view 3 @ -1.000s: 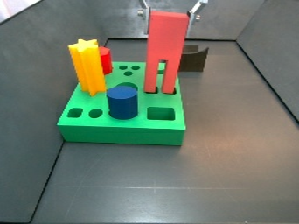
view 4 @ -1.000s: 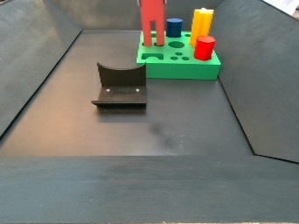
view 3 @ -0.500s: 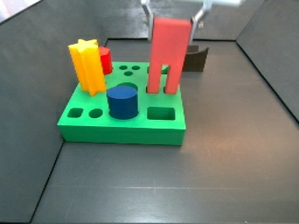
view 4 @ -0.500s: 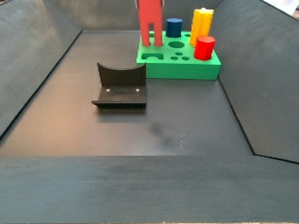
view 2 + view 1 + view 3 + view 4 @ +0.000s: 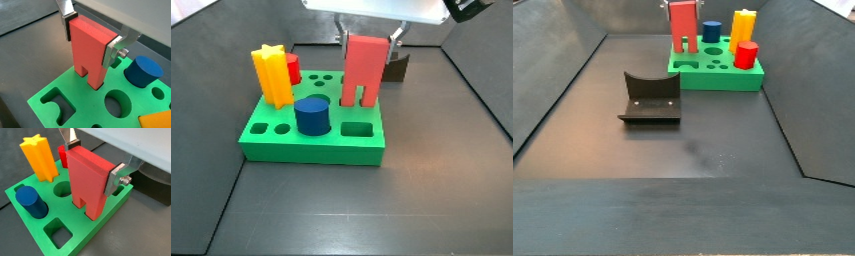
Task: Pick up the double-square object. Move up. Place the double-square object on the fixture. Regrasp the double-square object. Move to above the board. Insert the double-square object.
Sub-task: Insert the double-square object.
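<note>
Gripper (image 5: pixel 93 159) is clamped on the top end of the double-square object (image 5: pixel 90 183); you see in both wrist views the silver fingers (image 5: pixel 115 50) pressed against its two narrow sides. The salmon-red block stands upright, and its two square lobes go down into the board (image 5: pixel 321 146), so it looks already partly inserted. You find the green board toward the far edge of the table in a side view (image 5: pixel 720 70). On it stand also a yellow star post (image 5: pixel 269 74), a blue cylinder (image 5: pixel 311 116) and a short red peg (image 5: pixel 748 55). The fixture (image 5: pixel 651 98) sits apart from the board, more to the middle of the table, with nothing on it
</note>
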